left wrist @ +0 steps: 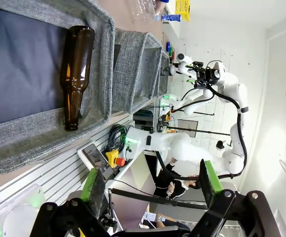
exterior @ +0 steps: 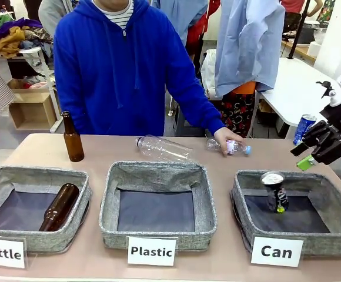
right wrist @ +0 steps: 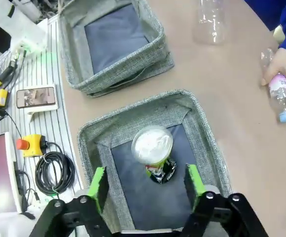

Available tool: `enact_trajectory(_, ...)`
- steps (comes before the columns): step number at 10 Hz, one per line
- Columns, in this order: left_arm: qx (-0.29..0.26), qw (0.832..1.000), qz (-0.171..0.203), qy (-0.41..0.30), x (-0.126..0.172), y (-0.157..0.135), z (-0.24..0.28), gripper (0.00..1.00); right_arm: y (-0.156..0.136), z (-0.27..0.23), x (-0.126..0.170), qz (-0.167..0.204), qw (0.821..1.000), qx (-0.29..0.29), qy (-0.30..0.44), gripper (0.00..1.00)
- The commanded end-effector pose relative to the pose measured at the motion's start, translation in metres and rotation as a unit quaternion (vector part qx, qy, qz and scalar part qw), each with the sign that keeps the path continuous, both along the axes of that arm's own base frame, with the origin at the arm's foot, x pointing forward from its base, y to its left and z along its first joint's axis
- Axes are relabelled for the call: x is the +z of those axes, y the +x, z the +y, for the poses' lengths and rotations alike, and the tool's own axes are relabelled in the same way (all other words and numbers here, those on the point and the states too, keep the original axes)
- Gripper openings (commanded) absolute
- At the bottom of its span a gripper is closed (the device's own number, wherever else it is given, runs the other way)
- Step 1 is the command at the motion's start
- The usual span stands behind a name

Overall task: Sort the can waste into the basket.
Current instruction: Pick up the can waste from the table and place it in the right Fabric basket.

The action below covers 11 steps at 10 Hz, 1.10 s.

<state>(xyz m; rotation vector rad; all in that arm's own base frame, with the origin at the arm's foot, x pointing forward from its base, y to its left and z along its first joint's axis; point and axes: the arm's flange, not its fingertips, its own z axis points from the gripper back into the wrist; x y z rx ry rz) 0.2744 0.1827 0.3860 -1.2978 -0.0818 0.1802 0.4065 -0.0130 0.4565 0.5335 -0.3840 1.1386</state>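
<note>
Crushed can (right wrist: 153, 153) sits in Can basket (right wrist: 133, 109) below wide-open, empty right tool (right wrist: 145, 173).

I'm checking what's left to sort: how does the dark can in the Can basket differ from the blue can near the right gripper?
The dark can is inside the Can basket; the blue can stands outside it, farther back, past the right gripper. The dark can looks dented and tilts, silver top toward the front camera; the blue can is upright. Both are small drink cans, neither gripped.
</note>
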Motion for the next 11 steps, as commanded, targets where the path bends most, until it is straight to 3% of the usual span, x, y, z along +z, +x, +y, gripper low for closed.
enact_trajectory(1, 0.001, 1.000, 0.000, -0.008, 0.003, 0.000, 0.000, 1.00, 0.008, -0.001, 0.001, 0.017, 1.000, -0.004, -0.014, 1.00)
enact_trajectory(4, 0.001, 1.000, 0.000, -0.008, 0.003, 0.000, 0.000, 1.00, 0.011, -0.002, 0.001, 0.032, 0.999, -0.028, 0.010, 1.00)
enact_trajectory(5, 0.001, 1.000, 0.000, -0.008, 0.003, 0.000, 0.000, 1.00, 0.011, 0.000, 0.008, 0.040, 0.985, -0.116, 0.123, 1.00)
enact_trajectory(6, 0.001, 1.000, 0.000, -0.008, 0.003, 0.000, 0.000, 1.00, 0.011, -0.004, 0.017, 0.062, 0.945, -0.200, 0.251, 1.00)
enact_trajectory(7, 0.001, 1.000, 0.000, -0.008, 0.003, 0.000, 0.000, 1.00, 0.017, -0.011, 0.017, 0.031, 0.878, -0.359, 0.317, 1.00)
enact_trajectory(8, 0.001, 1.000, 0.000, -0.008, 0.003, 0.000, 0.000, 1.00, 0.027, -0.022, 0.012, 0.137, 0.823, -0.393, 0.385, 1.00)
enact_trajectory(9, 0.001, 1.000, 0.000, -0.008, 0.003, 0.000, 0.000, 1.00, 0.032, -0.024, 0.006, 0.206, 0.790, -0.413, 0.404, 1.00)
enact_trajectory(10, 0.001, 1.000, 0.000, -0.008, 0.003, 0.000, 0.000, 1.00, 0.039, -0.029, -0.004, 0.270, 0.738, -0.456, 0.418, 1.00)
enact_trajectory(11, 0.001, 1.000, 0.000, -0.008, 0.003, 0.000, 0.000, 1.00, 0.039, -0.041, -0.005, 0.278, 0.697, -0.484, 0.450, 1.00)
